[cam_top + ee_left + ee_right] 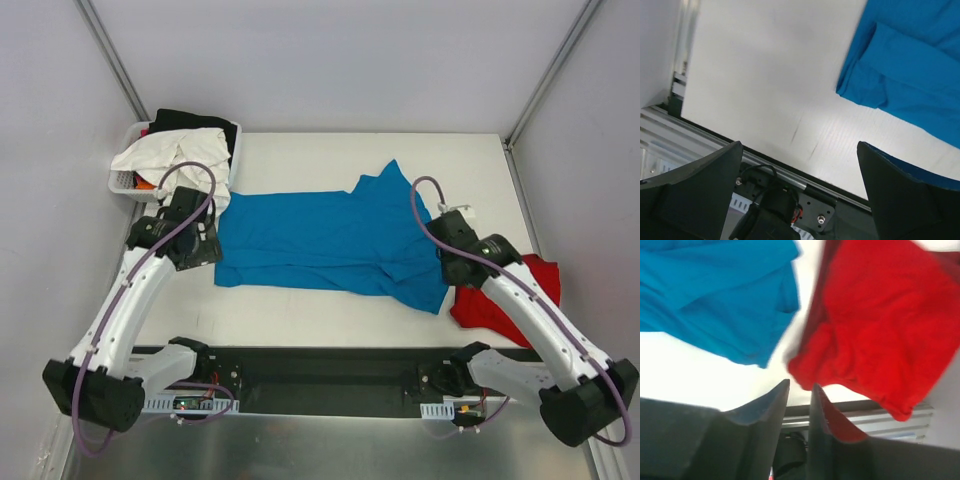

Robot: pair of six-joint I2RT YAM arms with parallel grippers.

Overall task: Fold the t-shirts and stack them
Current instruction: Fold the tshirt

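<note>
Your left hand [799, 145] hangs wide, empty by the half-folded blue shirt [330, 240]; right hand [800, 385], barely parted, holds nothing. Next fold likely needs edge grips.

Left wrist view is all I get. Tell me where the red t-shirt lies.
Observer: The red t-shirt lies crumpled at the right edge of the table, partly hidden by the right arm.
Operator: Report the right gripper.
Observer: The right gripper hangs above the gap between the two shirts, jaws nearly together, nothing between them.
Operator: Describe the whole blue t-shirt.
Observer: The blue t-shirt stretches across the table's middle, one sleeve pointing to the far side; it does not touch the red one.
</note>
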